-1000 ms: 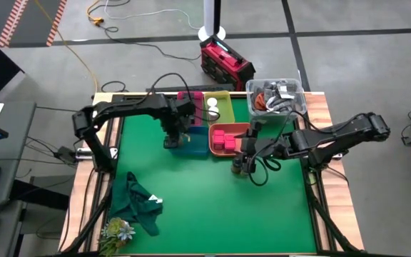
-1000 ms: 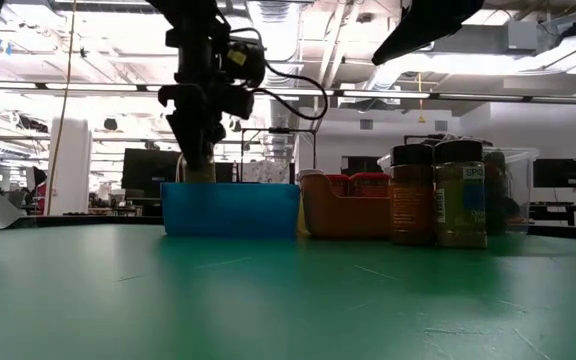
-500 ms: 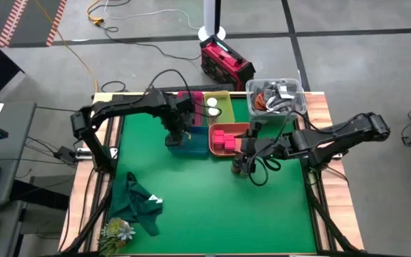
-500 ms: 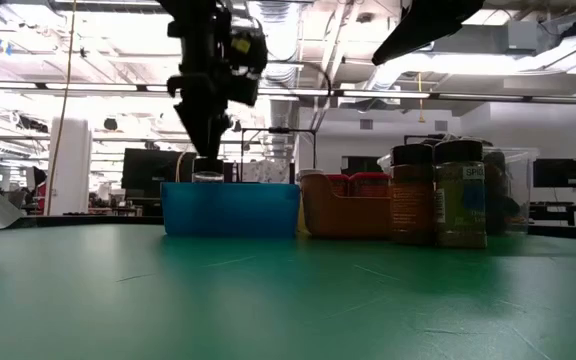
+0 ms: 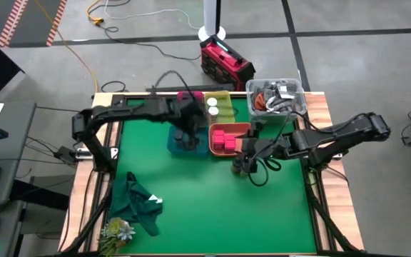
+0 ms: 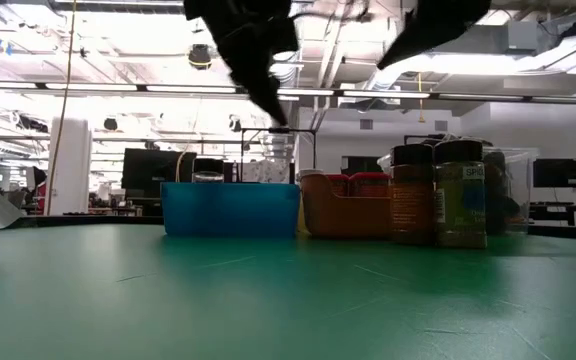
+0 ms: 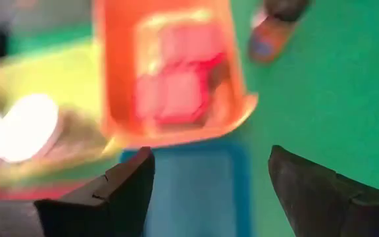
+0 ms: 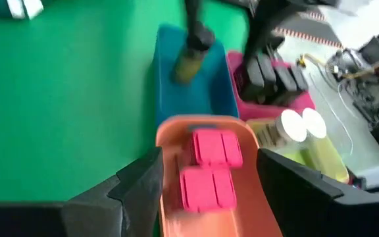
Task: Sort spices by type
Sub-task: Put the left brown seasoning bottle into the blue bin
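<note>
We are over the trays now. Our left gripper (image 5: 189, 135) hangs above the blue rectangular tray (image 5: 177, 145), fingers spread and holding nothing, as the left wrist view shows with the blue floor open between them. One dark-capped round jar (image 8: 191, 52) with an ochre fill stands inside that blue tray. Next to it, the orange tray (image 5: 245, 130) holds the magenta-red cubes (image 5: 223, 138), the yellow-green tray (image 5: 225, 106) holds the white-topped round jars (image 5: 212, 106), and the pink tray (image 8: 288, 102) carries the dark boxy tins (image 8: 273, 71).

Our right gripper (image 5: 252, 146) hangs high by the orange tray's near edge, fingers apart and empty. Just beside it on the green mat stand two dark-lidded clear round spice jars (image 6: 436, 194), touching or nearly so; we cannot tell which from the level view.

Those two are what remains to sort, we judge. They look rigid and light, smooth plastic or glass, tall and narrow enough to tip. We would pinch across the body just below the cap, squarely, since a smooth round wall may slip in the fingers.
</note>
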`<state>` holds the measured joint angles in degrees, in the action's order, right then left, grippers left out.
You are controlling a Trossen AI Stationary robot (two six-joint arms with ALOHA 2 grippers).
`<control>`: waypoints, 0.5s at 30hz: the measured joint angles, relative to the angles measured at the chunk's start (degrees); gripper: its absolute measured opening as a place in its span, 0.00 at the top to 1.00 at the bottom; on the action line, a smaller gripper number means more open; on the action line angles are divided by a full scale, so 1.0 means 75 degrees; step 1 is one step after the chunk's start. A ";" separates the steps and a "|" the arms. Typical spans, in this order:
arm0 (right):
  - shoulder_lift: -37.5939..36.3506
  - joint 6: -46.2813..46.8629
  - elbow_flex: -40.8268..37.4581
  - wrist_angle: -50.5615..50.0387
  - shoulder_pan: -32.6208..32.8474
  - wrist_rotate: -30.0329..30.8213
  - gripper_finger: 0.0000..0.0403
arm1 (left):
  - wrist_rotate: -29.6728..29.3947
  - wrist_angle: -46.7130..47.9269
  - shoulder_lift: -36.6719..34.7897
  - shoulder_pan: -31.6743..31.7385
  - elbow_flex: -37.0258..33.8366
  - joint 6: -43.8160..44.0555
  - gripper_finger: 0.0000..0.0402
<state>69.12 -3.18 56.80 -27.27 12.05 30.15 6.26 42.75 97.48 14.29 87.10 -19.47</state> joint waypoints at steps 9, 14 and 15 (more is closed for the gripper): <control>-0.0693 0.1514 -0.0001 -0.1753 0.0163 0.0146 0.32 | -0.0064 -0.3414 0.0037 -0.1126 -0.0858 0.0090 0.29; -0.0899 0.1781 -0.0296 -0.1918 0.0239 0.0190 0.32 | 0.0160 -0.3789 0.0513 -0.1304 -0.0653 0.0202 0.29; -0.0969 0.1800 -0.0401 -0.1911 0.0231 0.0185 0.32 | 0.0149 -0.3802 0.0647 -0.1309 -0.0565 0.0221 0.29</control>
<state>61.85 10.32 53.79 -41.61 13.78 31.53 7.38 14.24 102.33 4.47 82.86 -17.82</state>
